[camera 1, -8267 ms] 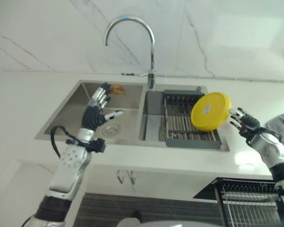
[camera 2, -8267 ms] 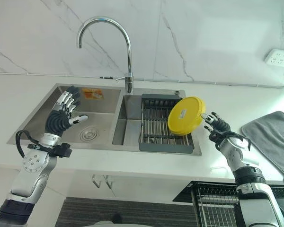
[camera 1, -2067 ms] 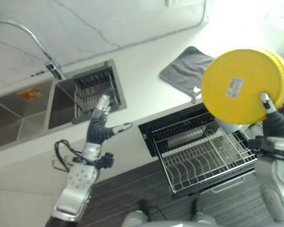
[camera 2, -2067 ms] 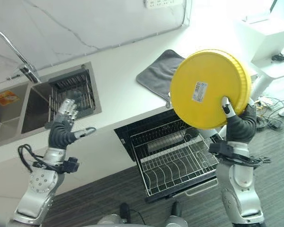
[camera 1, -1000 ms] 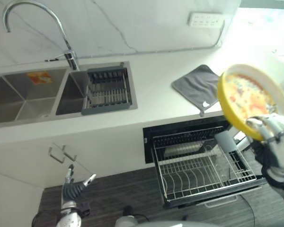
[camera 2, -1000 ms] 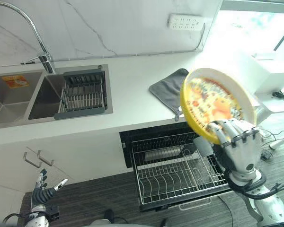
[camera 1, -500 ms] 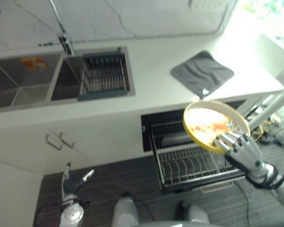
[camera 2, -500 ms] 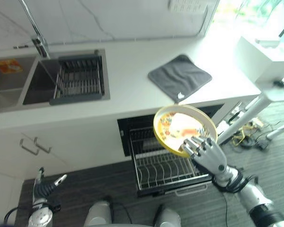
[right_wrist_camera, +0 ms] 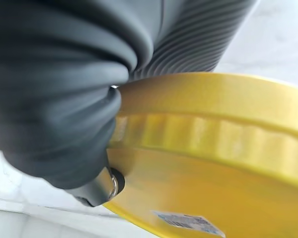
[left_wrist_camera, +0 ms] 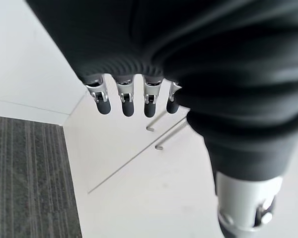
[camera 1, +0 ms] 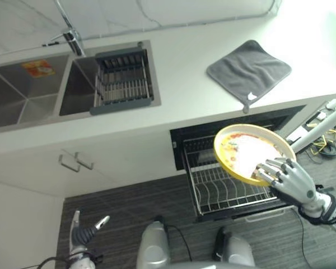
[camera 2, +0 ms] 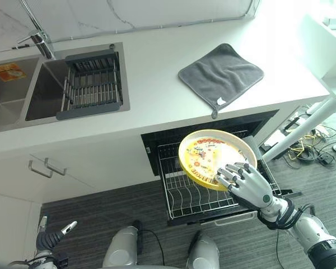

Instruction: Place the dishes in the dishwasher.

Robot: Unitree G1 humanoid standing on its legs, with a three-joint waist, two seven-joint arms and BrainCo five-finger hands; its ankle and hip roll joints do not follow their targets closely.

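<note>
A yellow plate (camera 1: pixel 247 158) with a printed picture on its face hangs face up over the pulled-out dishwasher rack (camera 1: pixel 218 188). My right hand (camera 1: pixel 288 178) grips the plate's near rim, fingers curled over the top. The right wrist view shows the plate's yellow underside (right_wrist_camera: pixel 223 163) with my thumb (right_wrist_camera: pixel 97 191) pressed beneath it. Down by the floor at the lower left, my left hand (camera 1: pixel 81 234) hangs with fingers straight and holds nothing; its fingers (left_wrist_camera: pixel 126 99) point at white cabinet fronts.
The dishwasher (camera 2: pixel 157 143) stands open under the white counter (camera 2: pixel 157 84). A grey cloth (camera 2: pixel 221 75) lies on the counter above it. A double sink (camera 1: pixel 22 95) with a grey drying rack (camera 1: pixel 122 83) sits at the left.
Since one second ago the right hand has held the plate just above the dishwasher rack, face up. The camera has tilted downwards. The left hand stays low.
</note>
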